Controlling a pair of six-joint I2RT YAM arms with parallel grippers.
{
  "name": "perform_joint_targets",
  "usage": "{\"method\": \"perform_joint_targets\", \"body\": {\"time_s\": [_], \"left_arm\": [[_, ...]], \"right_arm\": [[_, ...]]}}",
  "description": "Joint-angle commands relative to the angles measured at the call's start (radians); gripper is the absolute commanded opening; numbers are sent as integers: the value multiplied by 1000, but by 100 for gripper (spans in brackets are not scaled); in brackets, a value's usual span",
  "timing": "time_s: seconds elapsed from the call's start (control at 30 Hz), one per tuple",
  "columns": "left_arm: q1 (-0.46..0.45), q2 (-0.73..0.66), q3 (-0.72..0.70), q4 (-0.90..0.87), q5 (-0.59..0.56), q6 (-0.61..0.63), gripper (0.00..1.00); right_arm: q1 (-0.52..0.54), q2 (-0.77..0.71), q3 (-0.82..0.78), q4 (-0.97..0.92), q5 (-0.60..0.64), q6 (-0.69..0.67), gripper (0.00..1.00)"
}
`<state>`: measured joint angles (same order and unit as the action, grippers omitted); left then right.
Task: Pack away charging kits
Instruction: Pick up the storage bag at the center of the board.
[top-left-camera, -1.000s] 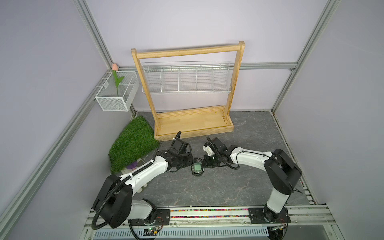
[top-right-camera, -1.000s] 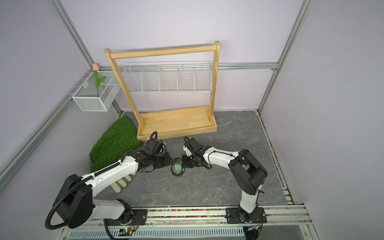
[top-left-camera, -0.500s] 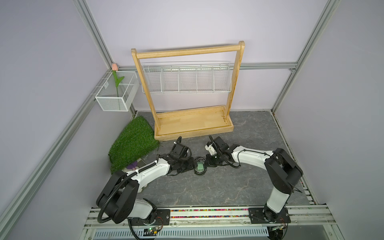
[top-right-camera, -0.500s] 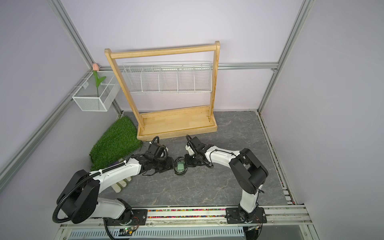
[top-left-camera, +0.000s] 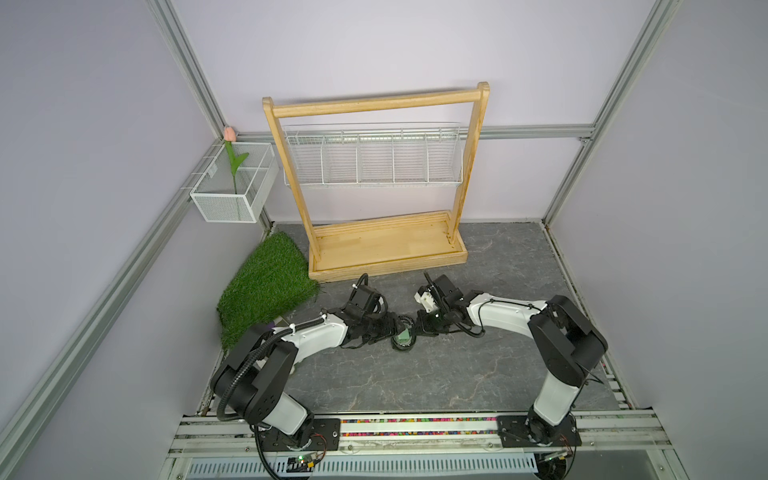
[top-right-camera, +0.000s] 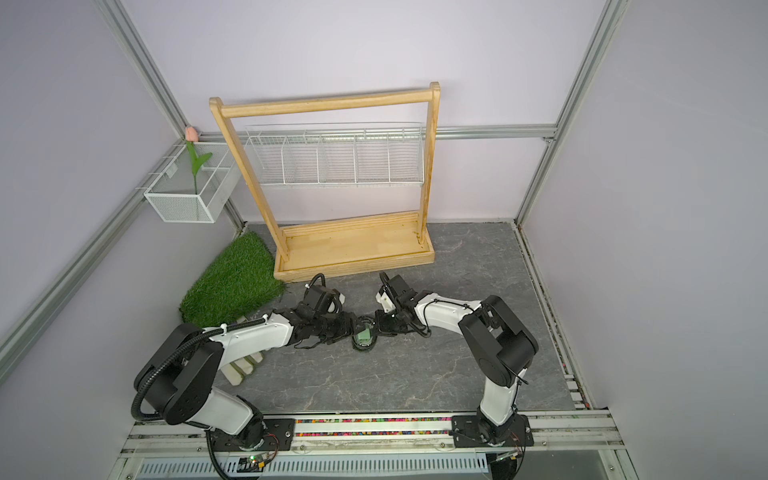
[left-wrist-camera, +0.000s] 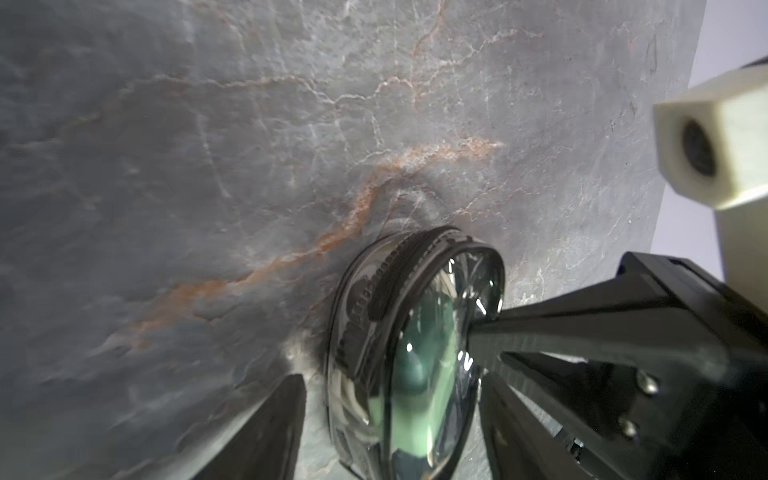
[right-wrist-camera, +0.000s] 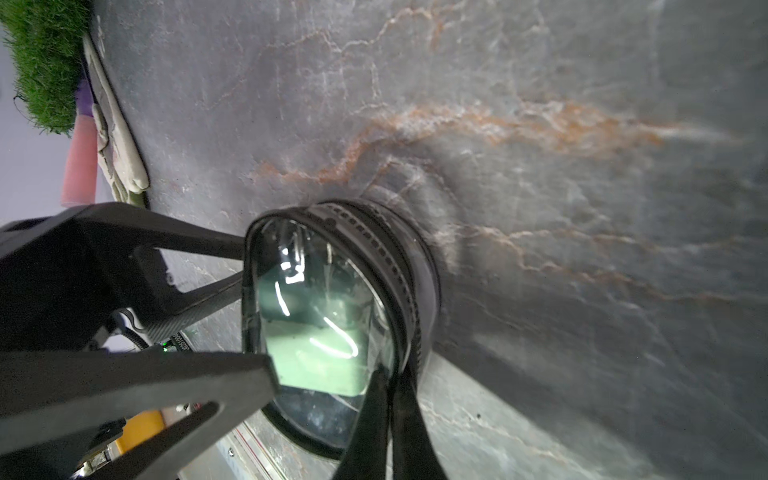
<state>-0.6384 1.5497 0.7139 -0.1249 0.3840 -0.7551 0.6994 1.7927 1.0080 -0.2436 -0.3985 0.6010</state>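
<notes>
Packing looks well along for this kit. The mint-green charger block (right-wrist-camera: 316, 353) sits inside the clear pouch (left-wrist-camera: 386, 286). It shows through the clear face in both wrist views and as a green spot in both top views. The pouch is at mid-table (top-left-camera: 415, 374), in front of the wooden rack (top-left-camera: 374, 249) and between the two arms. It appears propped on its edge rather than lying flat. The right tool (right-wrist-camera: 392, 374) is pinched closed on the pouch's black rim, fingers pressed together with the rim between them. The left tool (left-wrist-camera: 390, 376) is spread, with jaws on either side of the pouch. Bare table shows between one jaw and the pouch wall, so I read it as gripping nothing. Thin white cable coil: pale loops (left-wrist-camera: 347, 386) show low inside the pouch in the left wrist view. They may be the cable, but glare makes it too uncertain to call. Zipper teeth run round the rim; I cannot tell whether it is zipped or gaping. Judged done: block in. Judged left: confirm the cable is inside, close the zipper if open, then stow the pouch. The wire basket (top-left-camera: 374, 160) behind the rack is a possible place, though nothing in view settles that. Pale bundled items (top-right-camera: 243, 365) lie under the left arm beside the grass mat (top-left-camera: 266, 286); I cannot tell whether they are further kits.
</notes>
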Motion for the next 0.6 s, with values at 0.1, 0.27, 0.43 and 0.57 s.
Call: {"method": "perform_joint_targets", "body": {"time_s": [0.1, 0.27, 0.43, 0.57], "left_arm": [[5, 44, -14, 95, 35, -37, 66], [4, 82, -30, 170, 66, -75, 60], [5, 98, -46, 217, 85, -103, 55], [4, 112, -59, 251, 111, -118, 59]], "right_arm": [[-24, 25, -46, -21, 12, -15, 7], [-29, 37, -52, -10, 6, -17, 7], [-32, 39, -56, -4, 9, -14, 7], [-33, 40, -55, 8, 7, -9, 7]]}}
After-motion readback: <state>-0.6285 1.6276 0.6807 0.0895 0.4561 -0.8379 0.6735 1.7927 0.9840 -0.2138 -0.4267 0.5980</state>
